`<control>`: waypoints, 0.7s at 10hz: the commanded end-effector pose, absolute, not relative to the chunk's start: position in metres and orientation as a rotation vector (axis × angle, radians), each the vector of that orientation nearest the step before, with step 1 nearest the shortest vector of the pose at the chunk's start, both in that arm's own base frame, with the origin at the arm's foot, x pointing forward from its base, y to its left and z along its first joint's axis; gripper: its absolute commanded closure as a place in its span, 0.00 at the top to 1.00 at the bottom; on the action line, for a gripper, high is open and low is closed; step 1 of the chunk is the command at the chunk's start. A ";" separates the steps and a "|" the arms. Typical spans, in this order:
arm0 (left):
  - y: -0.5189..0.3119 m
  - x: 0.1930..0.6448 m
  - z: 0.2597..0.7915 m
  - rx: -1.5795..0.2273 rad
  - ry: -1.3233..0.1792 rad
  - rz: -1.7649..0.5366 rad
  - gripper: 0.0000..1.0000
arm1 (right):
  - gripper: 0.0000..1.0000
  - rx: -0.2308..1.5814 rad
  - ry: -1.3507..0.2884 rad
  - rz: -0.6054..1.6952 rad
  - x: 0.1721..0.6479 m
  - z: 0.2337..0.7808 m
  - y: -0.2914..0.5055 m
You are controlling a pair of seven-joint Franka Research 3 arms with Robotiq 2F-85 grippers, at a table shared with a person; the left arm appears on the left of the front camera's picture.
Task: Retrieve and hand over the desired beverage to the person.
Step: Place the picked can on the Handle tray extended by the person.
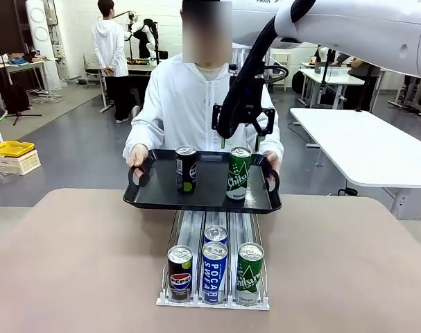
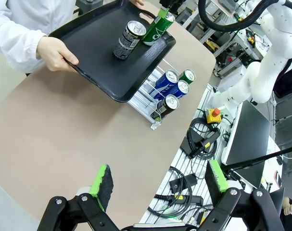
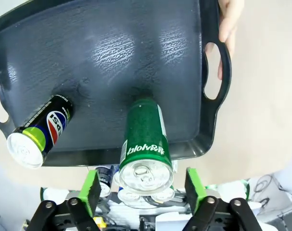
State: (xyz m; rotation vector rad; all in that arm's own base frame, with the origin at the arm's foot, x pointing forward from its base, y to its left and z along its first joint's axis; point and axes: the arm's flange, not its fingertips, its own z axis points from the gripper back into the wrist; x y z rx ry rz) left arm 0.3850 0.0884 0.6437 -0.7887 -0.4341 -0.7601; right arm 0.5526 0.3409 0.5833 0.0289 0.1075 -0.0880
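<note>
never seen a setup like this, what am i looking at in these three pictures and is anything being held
These are two robot arms at a tan table, facing a person across it.

The front view comes from a fixed camera between the arms. The other two come from cameras on the arms' wrists, looking down along each arm's jaws with their green pads.

The person holds a black tray by its handles. On it stand a black Pepsi can and a green Chilsung can.

The right gripper hangs just above the green can. In its wrist view the pads stand apart on either side of the can, not pressing it, so the can looks released.

The left gripper is open and holds nothing.

A wire rack on the table holds more cans.
</note>
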 end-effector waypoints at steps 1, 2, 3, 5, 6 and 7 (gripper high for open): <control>0.090 0.385 0.644 -0.803 -0.448 -0.777 1.00 | 1.00 0.019 0.112 -0.065 0.559 0.592 0.345; 0.090 0.385 0.644 -0.803 -0.448 -0.777 1.00 | 1.00 0.020 0.111 -0.063 0.559 0.592 0.345; 0.090 0.385 0.644 -0.803 -0.448 -0.777 1.00 | 1.00 0.019 0.115 -0.061 0.559 0.592 0.345; 0.090 0.385 0.644 -0.803 -0.448 -0.777 1.00 | 1.00 0.019 0.113 -0.059 0.556 0.594 0.345; 0.090 0.385 0.644 -0.803 -0.448 -0.777 1.00 | 1.00 0.015 0.108 -0.060 0.553 0.597 0.342; 0.090 0.385 0.644 -0.803 -0.448 -0.777 1.00 | 1.00 0.017 0.112 -0.066 0.543 0.604 0.337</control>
